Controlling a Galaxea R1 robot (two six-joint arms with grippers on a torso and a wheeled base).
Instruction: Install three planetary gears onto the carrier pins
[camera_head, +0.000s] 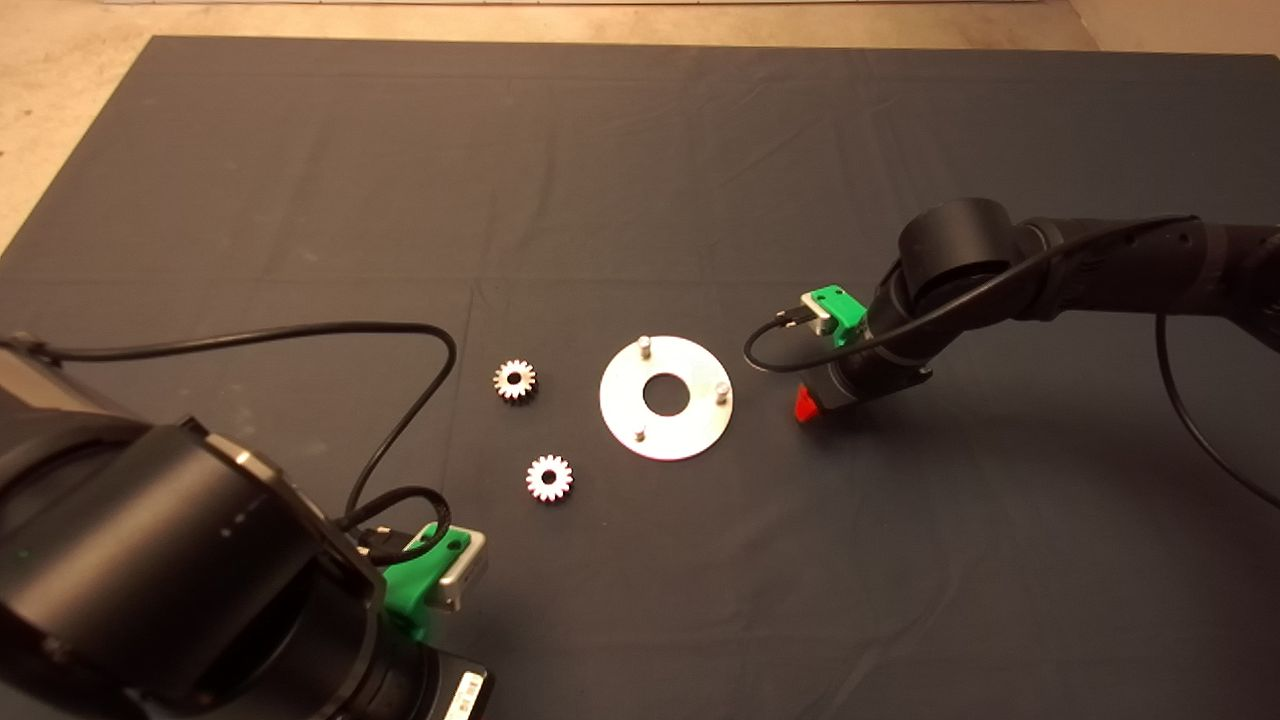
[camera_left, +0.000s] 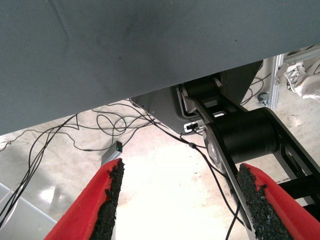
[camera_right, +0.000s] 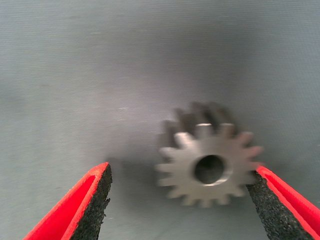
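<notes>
- Near the mat's (camera_head: 640, 150) middle, a little toward its right edge: my right gripper (camera_head: 806, 403) is down low just beside the disc (camera_head: 640, 425), pointing straight down so the fingers straddle a gear (camera_right: 207, 162) lying flat on the cloth.
- Right fingers spread. One pad (camera_right: 267, 207) is at the gear's teeth, touching or nearly so; the other pad (camera_right: 95, 207) stands well clear. Nothing is pinched yet. I judge this offset means I should centre before closing, or the gear will skid sideways.
- This gear is hidden under my wrist from above; only the wrist camera shows it, bore up.
- Two more gears lie flat on the disc's left side: one (camera_head: 515, 380) farther from the front edge, one (camera_head: 548, 478) nearer it, both well apart from the disc.
- Carrier pins (camera_head: 645, 345) stand bare; all three are upright and no gear is seated. The task is barely begun.
- My left gripper (camera_left: 182, 205) waits at the front-left corner, fingers spread and empty, looking past the mat's edge at floor cables (camera_left: 75, 130).
</notes>
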